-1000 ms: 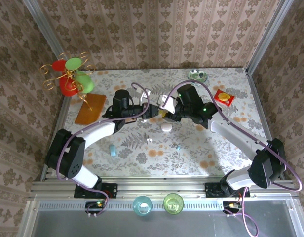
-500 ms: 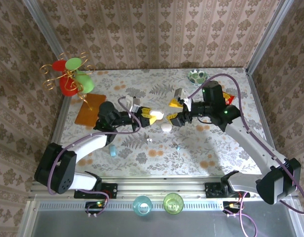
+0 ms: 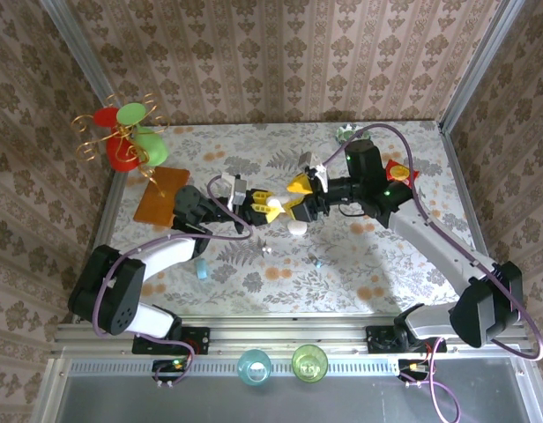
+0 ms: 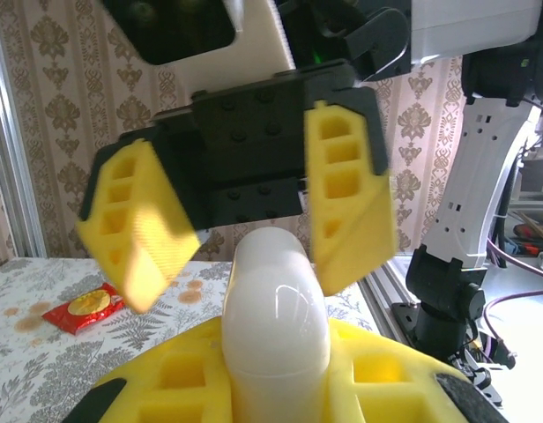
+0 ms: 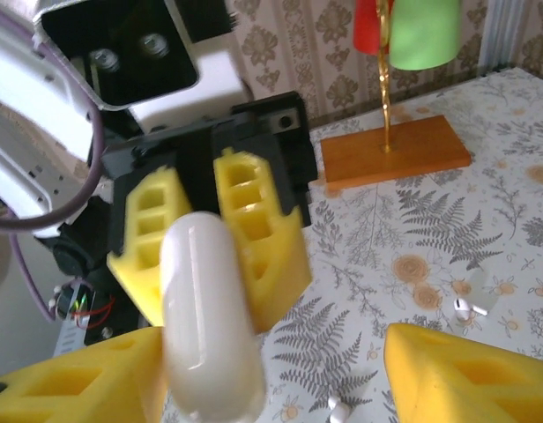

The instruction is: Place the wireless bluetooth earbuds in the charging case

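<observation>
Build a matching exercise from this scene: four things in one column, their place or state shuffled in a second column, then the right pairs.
Things
1. left pincer
2. right pincer
3. charging case
4. red packet

Place or state
A. lying at the far right of the table
B. open, fingers spread wide
C. shut on a white oval piece
D. held in the left pincer

Pairs: 1-C, 2-B, 3-D, 4-A
</observation>
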Robot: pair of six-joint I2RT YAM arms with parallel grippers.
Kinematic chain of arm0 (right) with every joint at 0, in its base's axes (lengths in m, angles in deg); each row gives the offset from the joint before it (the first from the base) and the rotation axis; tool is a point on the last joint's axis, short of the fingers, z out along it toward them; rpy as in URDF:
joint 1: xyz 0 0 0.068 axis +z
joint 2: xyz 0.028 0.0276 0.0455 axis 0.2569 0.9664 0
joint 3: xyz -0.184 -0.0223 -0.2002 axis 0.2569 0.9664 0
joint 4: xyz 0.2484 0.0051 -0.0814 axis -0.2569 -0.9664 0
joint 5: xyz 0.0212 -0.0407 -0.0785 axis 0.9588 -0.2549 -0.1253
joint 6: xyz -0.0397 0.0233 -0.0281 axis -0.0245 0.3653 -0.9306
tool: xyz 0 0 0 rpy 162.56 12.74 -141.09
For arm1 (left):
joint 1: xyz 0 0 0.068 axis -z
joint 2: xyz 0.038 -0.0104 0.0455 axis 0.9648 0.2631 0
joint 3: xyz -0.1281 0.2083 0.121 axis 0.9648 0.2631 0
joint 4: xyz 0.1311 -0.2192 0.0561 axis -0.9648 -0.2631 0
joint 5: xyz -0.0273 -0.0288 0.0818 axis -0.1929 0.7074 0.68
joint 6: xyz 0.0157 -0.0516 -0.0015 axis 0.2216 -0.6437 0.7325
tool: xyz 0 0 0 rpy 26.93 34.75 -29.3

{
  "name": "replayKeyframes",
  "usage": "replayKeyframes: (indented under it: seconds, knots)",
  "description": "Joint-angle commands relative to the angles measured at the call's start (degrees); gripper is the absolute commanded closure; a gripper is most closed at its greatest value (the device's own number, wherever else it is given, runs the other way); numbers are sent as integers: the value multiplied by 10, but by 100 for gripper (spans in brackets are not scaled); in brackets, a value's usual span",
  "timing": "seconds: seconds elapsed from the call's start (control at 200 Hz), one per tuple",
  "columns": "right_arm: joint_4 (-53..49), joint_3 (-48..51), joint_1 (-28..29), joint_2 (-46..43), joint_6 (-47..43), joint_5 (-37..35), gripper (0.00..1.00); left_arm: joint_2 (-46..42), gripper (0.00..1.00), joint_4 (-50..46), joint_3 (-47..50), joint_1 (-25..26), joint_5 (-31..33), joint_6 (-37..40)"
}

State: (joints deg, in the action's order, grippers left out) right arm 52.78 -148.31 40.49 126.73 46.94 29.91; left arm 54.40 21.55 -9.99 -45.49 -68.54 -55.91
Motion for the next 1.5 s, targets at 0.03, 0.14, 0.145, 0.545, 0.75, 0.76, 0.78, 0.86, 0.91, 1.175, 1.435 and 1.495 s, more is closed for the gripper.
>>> replayKeyframes:
  seconds: [0.03,0.14,0.145,0.545,0.75,0.76,0.78,0.86,0.91,1.175,1.435,1.495]
  knots:
    - [27,-32,0,17,56,-38,35,-8,100,34,0,6,-19,19]
    - [43,-34,-8,20,79,-54,35,-7,100,35,2,10,-23,40]
    - [45,-34,-9,20,82,-54,35,-7,100,34,3,10,-23,41]
    - [72,-44,-20,37,177,-30,32,-18,100,34,23,10,76,93]
    - [160,24,-21,-23,258,-54,30,-39,100,24,51,5,99,152]
    - [167,30,-21,-25,265,-57,30,-40,100,22,52,5,100,157]
    - [179,39,-21,-31,276,-60,30,-43,100,19,55,4,102,164]
    - [207,71,-22,-60,305,-82,29,-50,100,3,62,1,111,182]
    - [214,92,-22,-82,315,-115,29,-51,100,-2,63,-2,106,187]
    - [156,174,-23,-126,382,-350,29,-59,100,8,88,-27,115,195]
    - [108,130,6,14,372,-357,27,-126,100,-37,136,-77,193,220]
    - [82,93,24,73,357,-353,27,-151,100,-74,141,-83,202,239]
